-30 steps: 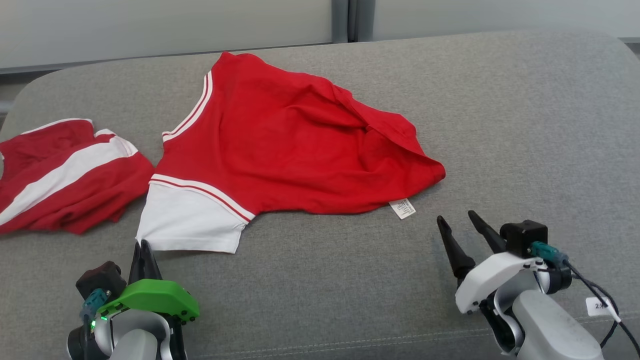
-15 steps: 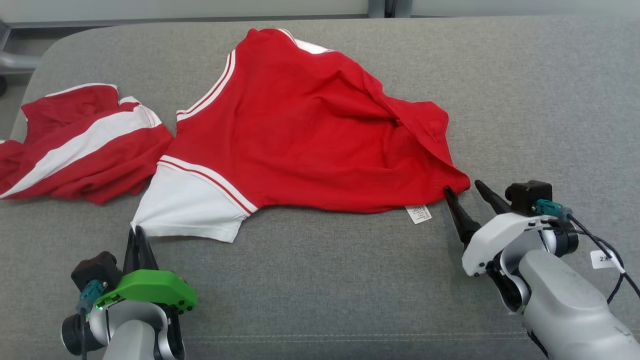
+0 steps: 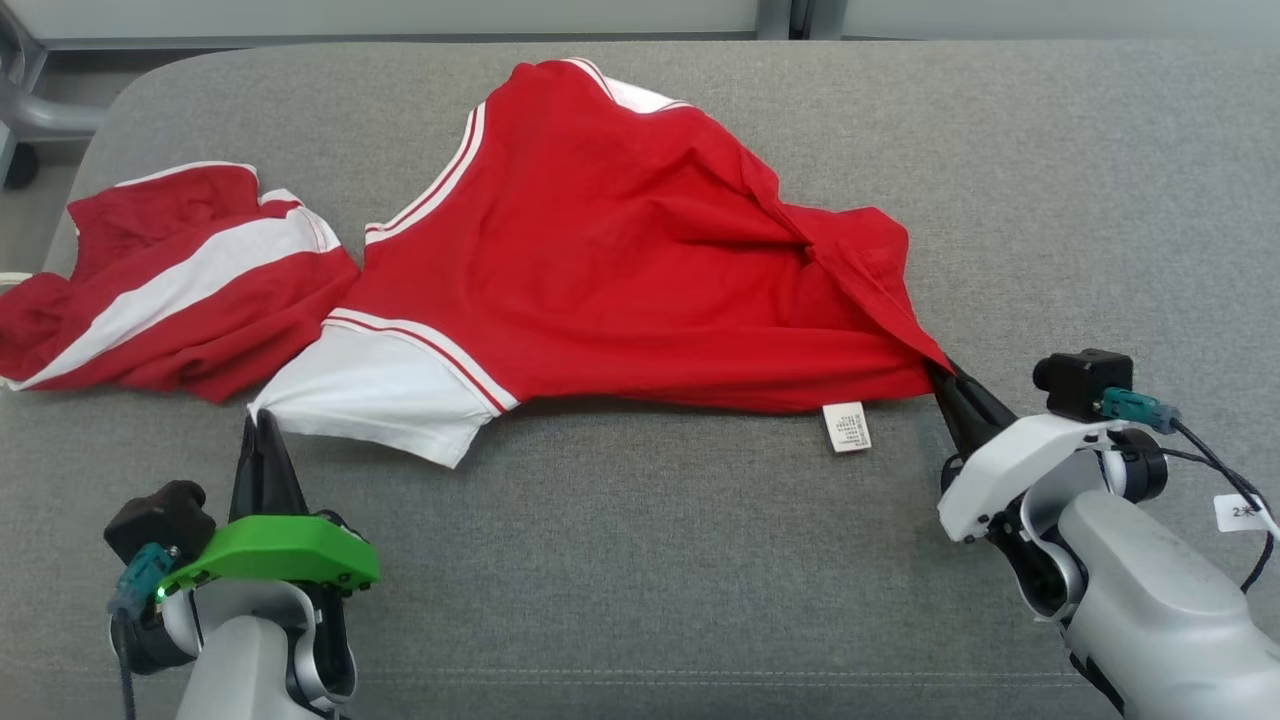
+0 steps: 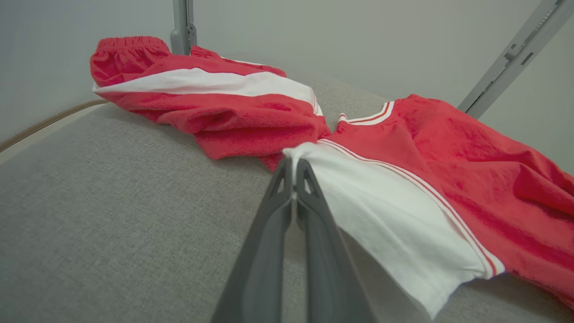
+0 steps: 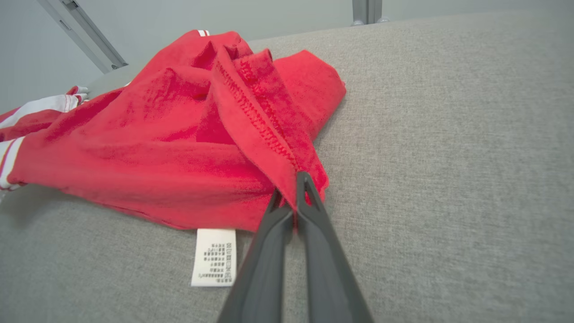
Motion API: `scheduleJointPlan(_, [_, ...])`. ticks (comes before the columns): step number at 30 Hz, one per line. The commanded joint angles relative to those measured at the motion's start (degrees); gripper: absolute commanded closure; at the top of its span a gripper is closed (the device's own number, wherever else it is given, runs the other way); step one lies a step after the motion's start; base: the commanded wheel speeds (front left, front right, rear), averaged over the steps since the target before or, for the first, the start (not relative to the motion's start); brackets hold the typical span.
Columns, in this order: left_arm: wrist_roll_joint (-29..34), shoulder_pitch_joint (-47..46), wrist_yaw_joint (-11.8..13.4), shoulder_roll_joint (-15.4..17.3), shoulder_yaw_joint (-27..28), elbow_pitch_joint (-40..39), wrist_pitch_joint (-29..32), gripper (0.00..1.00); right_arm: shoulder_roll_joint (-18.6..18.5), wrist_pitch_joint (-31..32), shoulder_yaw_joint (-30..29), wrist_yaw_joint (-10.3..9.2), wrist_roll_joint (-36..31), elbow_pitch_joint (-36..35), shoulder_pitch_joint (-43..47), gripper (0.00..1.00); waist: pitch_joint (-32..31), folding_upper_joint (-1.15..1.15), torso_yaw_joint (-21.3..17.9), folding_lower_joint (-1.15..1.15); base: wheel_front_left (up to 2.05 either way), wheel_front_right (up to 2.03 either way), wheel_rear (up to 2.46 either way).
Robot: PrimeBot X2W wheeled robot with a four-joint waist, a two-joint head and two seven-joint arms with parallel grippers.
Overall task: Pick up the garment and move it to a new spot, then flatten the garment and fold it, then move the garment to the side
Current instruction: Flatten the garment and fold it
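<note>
Garment (image 3: 620,250) is limp, so you lift evenly. Left gripper (image 3: 258,422) pinches its white sleeve (image 3: 370,385), right gripper (image 3: 942,370) its red hem (image 3: 900,335).

The red garment (image 3: 600,250), white-sleeved, lies rumpled across the grey cushion (image 3: 700,560).

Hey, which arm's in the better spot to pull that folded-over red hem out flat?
Right, probably. The right gripper is shut on the hem corner of the red shirt, just where the fabric doubles over beside the care label. The left gripper pinches the white sleeve at the far end.
</note>
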Motion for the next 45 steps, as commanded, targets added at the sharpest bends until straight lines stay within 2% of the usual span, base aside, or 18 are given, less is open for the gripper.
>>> scheduleJointPlan(1, [-1.5,0.2,-1.5,0.1,0.9,-1.9,-0.1,1.00,-1.1,-0.2,-1.8,-0.07,0.7,-2.5,1.8,1.00,-1.3,0.00,-0.7,0.00,0.00,0.00,0.00])
scheduleJointPlan(6, [-5.7,0.2,-6.9,0.1,2.1,-10.0,-0.1,1.00,-3.6,-0.2,-6.6,-0.06,1.1,-10.9,4.3,1.00,-4.6,0.00,-2.5,0.00,0.00,0.00,0.00])
scheduleJointPlan(9, [-6.6,-0.7,-8.3,1.2,2.0,-15.9,0.9,1.00,-5.4,-0.2,-8.5,-0.07,0.7,-14.9,4.9,1.00,-7.2,0.00,-3.6,0.00,0.00,0.00,0.00])
scheduleJointPlan(14, [-9.1,-1.9,-9.0,2.0,1.7,-25.9,5.1,1.00,-8.2,-0.2,-11.3,-0.07,-0.4,-20.4,3.9,1.00,-10.5,0.00,-5.3,0.00,0.00,0.00,0.00])
scheduleJointPlan(17, [-11.9,-1.3,-8.4,1.5,1.2,-29.7,8.7,1.00,-8.7,-0.2,-12.2,-0.07,-0.3,-21.9,4.2,1.00,-11.3,0.00,-6.1,0.00,0.00,0.00,0.00])
scheduleJointPlan(21, [-12.6,0.4,-7.4,1.7,0.5,-31.4,11.1,1.00,-9.7,0.7,-11.5,-0.07,0.2,-21.0,5.1,1.00,-11.6,0.00,-6.7,0.00,0.00,0.00,0.00])
scheduleJointPlan(26, [-15.6,-1.1,-8.7,1.2,-0.7,-32.3,12.8,1.00,-11.0,0.5,-12.1,-0.07,0.5,-20.2,4.3,1.00,-12.1,0.00,-6.7,0.00,0.00,0.00,0.00])
scheduleJointPlan(31, [-20.1,-9.2,-9.6,1.9,-2.1,-36.0,18.3,1.00,-13.0,1.3,-12.8,-0.07,-0.1,-21.9,-0.8,1.00,-13.7,0.00,-7.2,0.00,0.00,0.00,0.00])
scheduleJointPlan(35, [-21.9,-17.3,-7.9,2.9,-1.9,-38.6,22.9,1.00,-14.6,3.6,-13.1,-0.06,-0.1,-23.6,-6.1,1.00,-15.0,0.00,-8.3,0.00,0.00,0.00,0.00])
scheduleJointPlan(39, [-21.1,-22.8,-5.9,4.5,-2.2,-39.2,26.6,1.00,-15.0,8.1,-13.4,-0.06,3.3,-24.1,-9.6,1.00,-15.7,0.00,-9.3,0.00,0.00,0.00,0.00])
scheduleJointPlan(45, [-21.9,-22.5,-4.3,5.2,-3.0,-34.9,30.4,1.00,-15.3,16.2,-10.2,-0.06,8.7,-21.2,-8.6,1.00,-15.2,0.00,-9.9,0.00,0.00,0.00,0.00])
